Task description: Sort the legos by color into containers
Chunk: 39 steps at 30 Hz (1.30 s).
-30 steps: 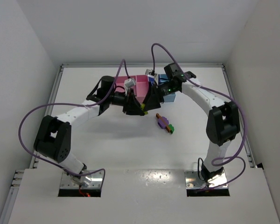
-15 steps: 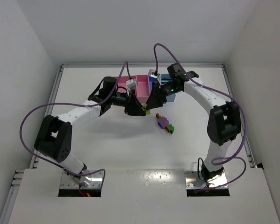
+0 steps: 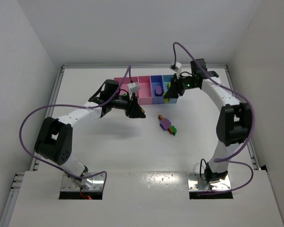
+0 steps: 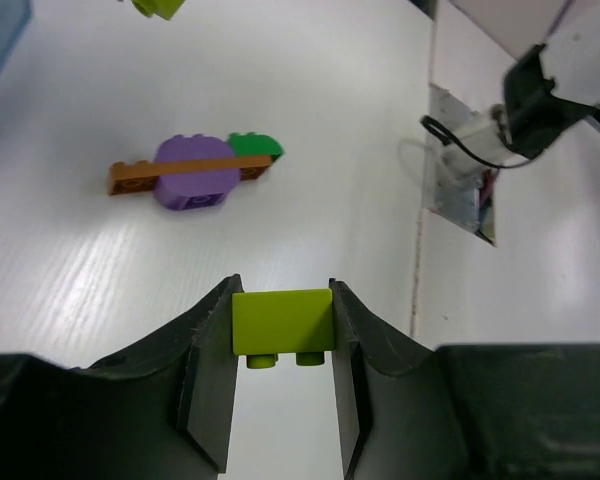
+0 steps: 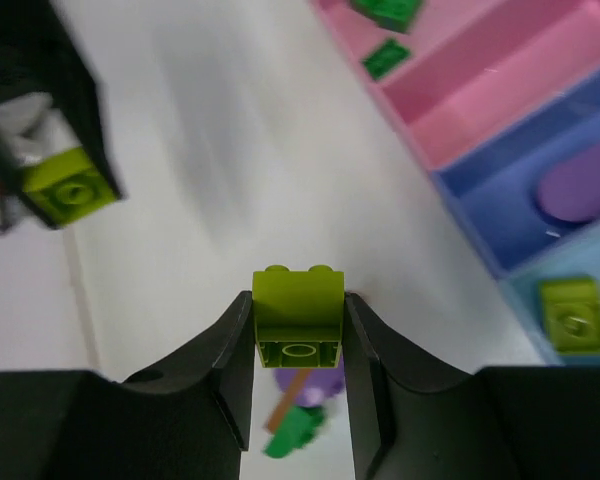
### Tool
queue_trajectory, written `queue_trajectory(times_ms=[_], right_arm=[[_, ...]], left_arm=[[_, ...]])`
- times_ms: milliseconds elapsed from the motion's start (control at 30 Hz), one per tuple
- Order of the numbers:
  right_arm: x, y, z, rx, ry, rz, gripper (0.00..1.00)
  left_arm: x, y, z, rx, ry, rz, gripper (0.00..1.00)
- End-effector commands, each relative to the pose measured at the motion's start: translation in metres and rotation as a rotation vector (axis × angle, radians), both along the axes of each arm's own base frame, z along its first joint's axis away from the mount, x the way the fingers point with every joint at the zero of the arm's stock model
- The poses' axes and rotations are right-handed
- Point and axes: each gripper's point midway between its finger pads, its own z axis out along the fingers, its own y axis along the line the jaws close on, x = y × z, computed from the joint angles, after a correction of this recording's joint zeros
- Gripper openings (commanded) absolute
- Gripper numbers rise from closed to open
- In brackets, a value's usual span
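My left gripper is shut on a yellow-green lego just in front of the wide pink tray. My right gripper is shut on another yellow-green lego at the near edge of the light blue tray. A joined cluster of purple, salmon and green legos lies on the table between the grippers and a little nearer. The right wrist view shows green legos in the wide pink tray, a purple piece in the purple-blue tray and a yellow-green lego in the light blue tray.
The narrow pink tray sits between the wide pink and purple-blue ones. White walls enclose the table on three sides. The table's right rail runs behind my right arm. Purple cables loop over both arms.
The two grippers were pressed together in front of the trays. They have drawn apart: the right moved back and right toward the light blue tray, the left slightly left, each holding a yellow-green lego.
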Motion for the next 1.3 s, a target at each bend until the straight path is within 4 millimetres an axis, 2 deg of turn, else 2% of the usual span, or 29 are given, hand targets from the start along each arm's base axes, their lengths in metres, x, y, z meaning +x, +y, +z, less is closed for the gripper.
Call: queue_trajectory(times_ms=[0, 33, 67, 167, 333, 367, 433, 467, 500, 533, 567, 633, 667, 733, 800, 867, 900, 933, 967, 1000, 1033, 1067, 1100, 1133, 1167, 1200, 1233, 1267], right_arm=[[0.066, -0.018, 0.009, -0.107, -0.216, -0.239, 0.0], [0.079, -0.027, 0.0, -0.155, -0.223, -0.308, 0.0], [0.094, -0.029, 0.004, -0.159, -0.255, -0.34, 0.0], [0.124, -0.044, -0.007, -0.211, -0.265, -0.435, 0.0], [0.141, -0.049, -0.024, -0.243, -0.265, -0.467, 0.0], [0.141, -0.049, -0.03, -0.247, -0.255, -0.465, 0.03], [0.144, -0.048, -0.042, -0.253, -0.242, -0.449, 0.14], [0.145, -0.042, -0.042, -0.251, -0.246, -0.439, 0.23], [0.146, -0.043, -0.042, -0.257, -0.248, -0.445, 0.33], [0.146, -0.043, -0.049, -0.262, -0.235, -0.443, 0.51], [0.146, -0.045, -0.05, -0.265, -0.228, -0.457, 0.59], [0.148, -0.044, -0.053, -0.259, -0.22, -0.463, 0.73], [0.15, -0.043, -0.049, -0.251, -0.22, -0.471, 0.76], [0.149, -0.042, -0.036, -0.231, -0.225, -0.488, 0.8], [0.146, -0.041, -0.006, -0.194, -0.248, -0.515, 0.8], [0.139, -0.048, 0.008, -0.173, -0.243, -0.556, 0.82], [0.131, -0.049, 0.032, -0.155, -0.284, -0.561, 0.82], [0.126, -0.057, 0.04, -0.152, -0.289, -0.585, 0.82], [0.117, -0.063, 0.035, -0.16, -0.272, -0.594, 0.82], [0.103, -0.065, 0.051, -0.154, -0.288, -0.596, 0.82], [0.092, -0.072, 0.044, -0.166, -0.262, -0.607, 0.82], [0.084, -0.078, 0.044, -0.17, -0.255, -0.615, 0.82], [0.077, -0.087, 0.044, -0.175, -0.246, -0.633, 0.82], [0.06, -0.092, 0.044, -0.187, -0.239, -0.635, 0.82], [0.053, -0.097, 0.043, -0.192, -0.23, -0.644, 0.82], [0.045, -0.107, 0.042, -0.197, -0.221, -0.665, 0.82], [0.033, -0.113, 0.031, -0.213, -0.18, -0.672, 0.82], [0.022, -0.115, 0.04, -0.203, -0.191, -0.675, 0.82]], left_arm=[[0.029, 0.004, 0.033, 0.011, -0.153, 0.124, 0.01], [0.033, 0.005, 0.032, 0.021, -0.148, 0.149, 0.01], [0.041, 0.008, 0.038, 0.018, -0.153, 0.185, 0.01], [0.055, 0.012, 0.044, 0.031, -0.169, 0.271, 0.01], [0.07, 0.01, 0.064, 0.006, -0.202, 0.316, 0.01], [0.071, 0.01, 0.06, 0.011, -0.193, 0.315, 0.01], [0.081, 0.009, 0.067, 0.005, -0.21, 0.343, 0.01], [0.085, 0.007, 0.064, 0.01, -0.203, 0.342, 0.01], [0.089, 0.007, 0.062, 0.015, -0.202, 0.352, 0.01], [0.094, 0.004, 0.068, 0.004, -0.199, 0.357, 0.01], [0.101, 0.005, 0.067, 0.012, -0.204, 0.379, 0.01], [0.112, -0.004, 0.069, -0.008, -0.196, 0.394, 0.01], [0.119, -0.005, 0.069, -0.01, -0.205, 0.404, 0.01], [0.131, -0.022, 0.068, -0.021, -0.187, 0.401, 0.01], [0.145, -0.031, 0.067, -0.03, -0.189, 0.421, 0.01], [0.161, -0.046, 0.059, -0.044, -0.166, 0.427, 0.01], [0.165, -0.055, 0.058, -0.05, -0.173, 0.417, 0.01], [0.172, -0.057, 0.055, -0.05, -0.161, 0.431, 0.01], [0.18, -0.07, 0.047, -0.052, -0.145, 0.422, 0.01], [0.183, -0.078, 0.045, -0.057, -0.151, 0.413, 0.01], [0.189, -0.08, 0.041, -0.061, -0.123, 0.429, 0.01], [0.193, -0.09, 0.046, -0.079, -0.125, 0.422, 0.01], [0.198, -0.095, 0.03, -0.072, -0.097, 0.415, 0.01], [0.203, -0.098, 0.026, -0.078, -0.091, 0.417, 0.01], [0.204, -0.106, 0.032, -0.097, -0.096, 0.411, 0.01], [0.206, -0.107, 0.028, -0.094, -0.093, 0.411, 0.01], [0.208, -0.115, 0.019, -0.095, -0.093, 0.402, 0.01], [0.213, -0.118, 0.023, -0.108, -0.096, 0.404, 0.01]])
